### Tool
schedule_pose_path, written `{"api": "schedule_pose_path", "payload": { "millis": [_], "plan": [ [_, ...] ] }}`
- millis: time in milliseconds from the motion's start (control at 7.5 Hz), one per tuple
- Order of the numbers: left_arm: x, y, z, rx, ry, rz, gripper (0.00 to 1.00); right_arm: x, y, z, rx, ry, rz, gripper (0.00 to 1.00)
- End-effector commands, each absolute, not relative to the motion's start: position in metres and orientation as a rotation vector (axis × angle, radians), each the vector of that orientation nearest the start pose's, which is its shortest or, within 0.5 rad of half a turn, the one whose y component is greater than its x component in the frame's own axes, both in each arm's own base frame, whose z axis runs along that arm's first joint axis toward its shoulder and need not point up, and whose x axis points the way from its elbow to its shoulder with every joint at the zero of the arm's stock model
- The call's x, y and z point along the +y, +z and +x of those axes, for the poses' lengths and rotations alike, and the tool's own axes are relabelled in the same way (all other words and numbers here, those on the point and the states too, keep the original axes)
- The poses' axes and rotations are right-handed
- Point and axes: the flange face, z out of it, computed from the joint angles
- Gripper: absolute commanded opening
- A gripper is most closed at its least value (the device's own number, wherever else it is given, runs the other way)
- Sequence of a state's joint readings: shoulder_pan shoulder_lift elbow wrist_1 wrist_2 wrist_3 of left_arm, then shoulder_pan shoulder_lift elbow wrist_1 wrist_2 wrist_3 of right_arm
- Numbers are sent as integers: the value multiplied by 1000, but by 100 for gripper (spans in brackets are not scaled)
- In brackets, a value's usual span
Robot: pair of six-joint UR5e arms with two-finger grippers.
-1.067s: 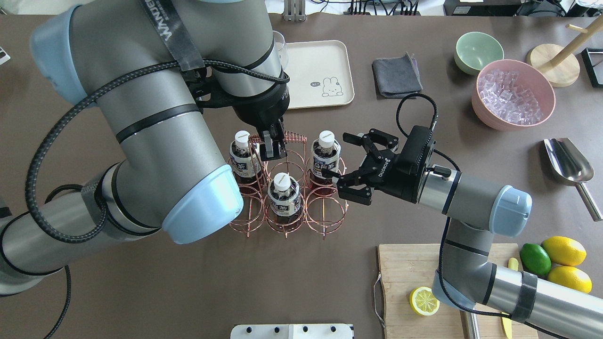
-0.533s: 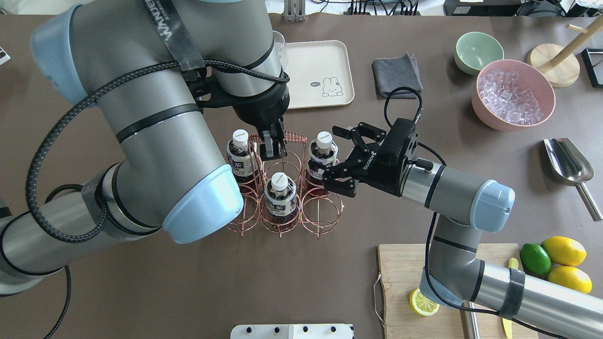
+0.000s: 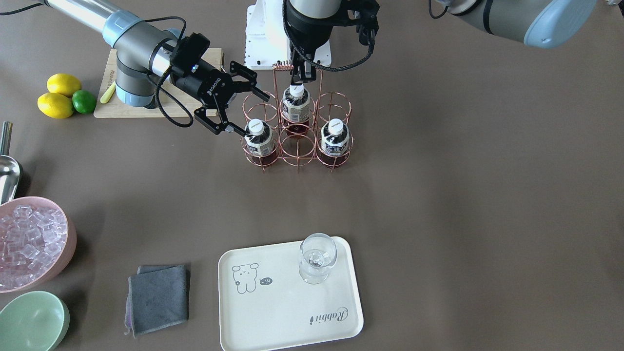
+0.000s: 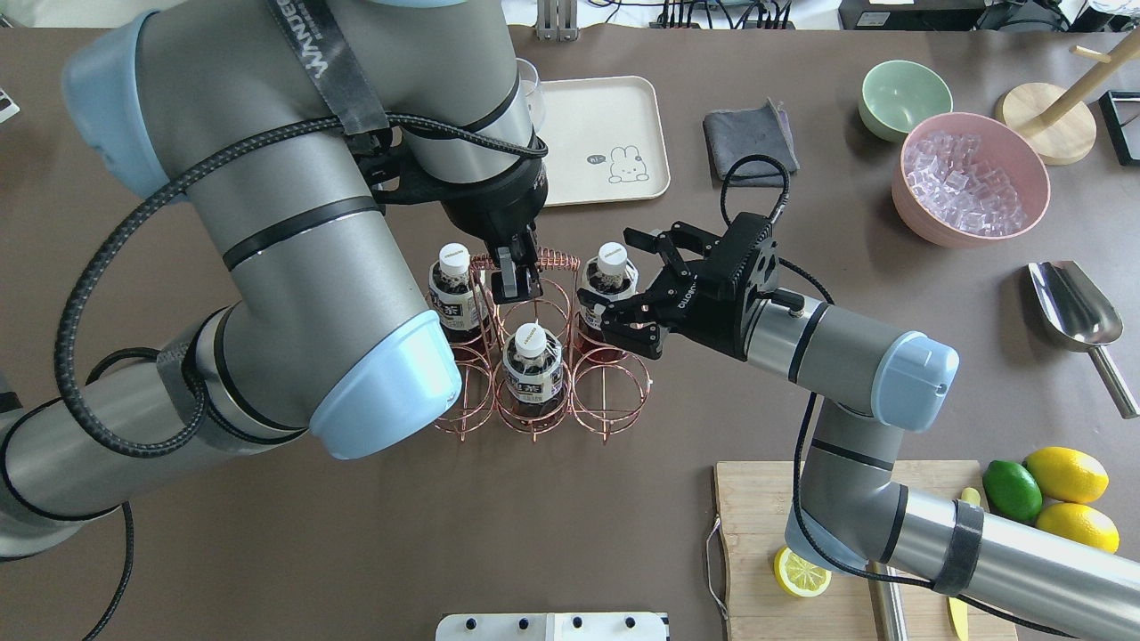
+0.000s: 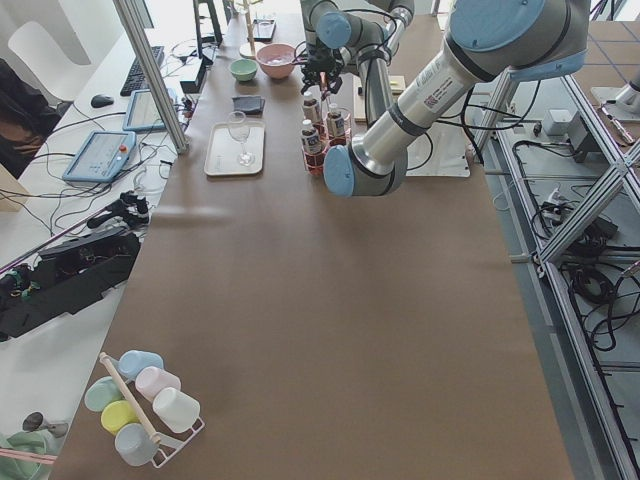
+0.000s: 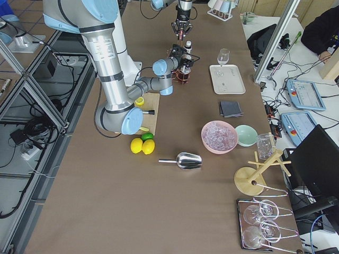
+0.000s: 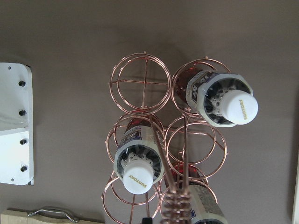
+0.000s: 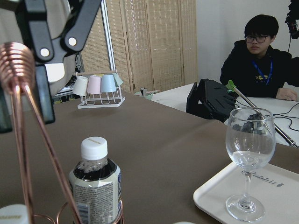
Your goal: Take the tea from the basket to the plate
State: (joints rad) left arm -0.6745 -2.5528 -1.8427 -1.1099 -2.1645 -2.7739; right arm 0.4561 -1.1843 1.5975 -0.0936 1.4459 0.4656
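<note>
Tea bottles (image 4: 452,289) (image 4: 533,369) (image 4: 608,278), three alike with white caps, are stood upright in the rings of the copper wire basket (image 4: 614,396) on the brown surface (image 4: 356,534). One is found just left of the left gripper (image 4: 517,283), whose jaws are closed from above on the basket's coiled handle (image 4: 559,260). Another is set just nearer the robot than those jaws, in the near middle ring. The right-hand bottle is flanked by the right gripper (image 4: 625,283), whose jaws are spread wide with nothing gripped; whether a finger touches the bottle cannot be told. Beyond both pairs of jaws, well apart, the cream tray (image 4: 570,116) is laid, with a stemmed glass (image 3: 317,256) stood on it.
</note>
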Motion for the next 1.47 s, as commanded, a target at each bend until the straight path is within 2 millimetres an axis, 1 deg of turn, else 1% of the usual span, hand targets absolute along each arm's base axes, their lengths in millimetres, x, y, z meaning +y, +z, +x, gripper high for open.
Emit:
{"api": "schedule_pose_path", "payload": {
  "millis": [0,133,267,533,800,1067,1200,1333],
  "plan": [
    [-439,14,427,659,-1485,-824,0,-397,278,-455,-1267,-312,1392,47],
    [-438,14,426,660,-1484,-824,0,-399,277,-453,-1266,-308,1395,40],
    [-439,14,427,659,-1485,-824,0,-400,277,-451,-1262,-307,1398,30],
    [-438,13,427,660,-1484,-824,0,-404,278,-448,-1256,-302,1401,0],
    [-438,13,427,663,-1483,-824,0,-404,274,-442,-1263,-293,1410,0],
    [-438,14,427,661,-1482,-824,0,-400,265,-431,-1275,-287,1420,0],
    [-438,14,427,661,-1482,-824,0,-392,248,-413,-1259,-297,1403,0],
    [-438,14,427,661,-1482,-824,0,-378,222,-390,-1254,-301,1357,0]
  ]
}}
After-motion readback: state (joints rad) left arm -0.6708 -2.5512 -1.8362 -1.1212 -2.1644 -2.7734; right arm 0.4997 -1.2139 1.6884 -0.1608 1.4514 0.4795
